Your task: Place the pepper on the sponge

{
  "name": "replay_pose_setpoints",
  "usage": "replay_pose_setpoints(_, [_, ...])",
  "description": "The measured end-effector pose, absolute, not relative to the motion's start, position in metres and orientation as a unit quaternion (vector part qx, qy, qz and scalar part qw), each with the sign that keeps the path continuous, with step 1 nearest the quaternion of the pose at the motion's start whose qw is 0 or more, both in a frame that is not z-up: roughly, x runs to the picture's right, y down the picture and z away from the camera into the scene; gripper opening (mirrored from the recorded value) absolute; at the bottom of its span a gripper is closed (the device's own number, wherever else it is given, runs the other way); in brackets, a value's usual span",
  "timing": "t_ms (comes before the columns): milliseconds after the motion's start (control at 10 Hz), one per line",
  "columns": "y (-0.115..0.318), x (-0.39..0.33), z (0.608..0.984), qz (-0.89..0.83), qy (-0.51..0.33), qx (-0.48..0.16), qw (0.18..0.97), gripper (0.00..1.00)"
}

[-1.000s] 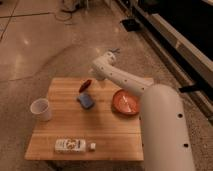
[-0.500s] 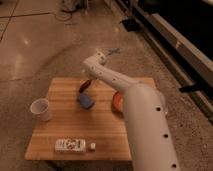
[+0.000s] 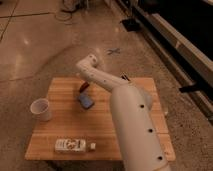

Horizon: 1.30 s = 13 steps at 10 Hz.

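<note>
My gripper point(image 3: 83, 88) hangs from the white arm over the back middle of the wooden table point(image 3: 60, 130). A small dark red pepper point(image 3: 81, 88) shows at its tip and lies on the table. The light blue sponge point(image 3: 86, 102) lies on the table slightly in front of the pepper, with a small gap between them. The arm's elbow point(image 3: 90, 64) rises behind the gripper.
A white cup point(image 3: 41, 109) stands at the table's left side. A white bottle point(image 3: 73, 145) lies on its side near the front edge. The thick white arm point(image 3: 135, 125) covers the table's right half. Polished floor surrounds the table.
The arm has swung left across the table and now hides the orange-red bowl. The gripper has come slightly lower and nearer the sponge.
</note>
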<state>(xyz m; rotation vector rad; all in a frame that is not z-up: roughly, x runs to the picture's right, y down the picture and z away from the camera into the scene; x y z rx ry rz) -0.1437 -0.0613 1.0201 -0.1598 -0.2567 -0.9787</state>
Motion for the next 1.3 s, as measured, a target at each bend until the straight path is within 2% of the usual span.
replay_pose_setpoints(500, [-0.044,-0.149,1.042,-0.509,-0.104,-0.09,0.85,0.8])
replay_pose_setpoints(600, [-0.044,-0.15,1.045,-0.515,-0.099,-0.091,0.847,0.76])
replay_pose_setpoints(700, [-0.045,-0.149,1.047,-0.518,-0.096,-0.091,0.845,0.69])
replay_pose_setpoints(1100, [-0.056,-0.147,1.045,-0.522,-0.088,-0.081,0.844,0.24])
replay_pose_setpoints(1300, [-0.059,-0.147,1.039,-0.518,-0.089,-0.078,0.847,0.08])
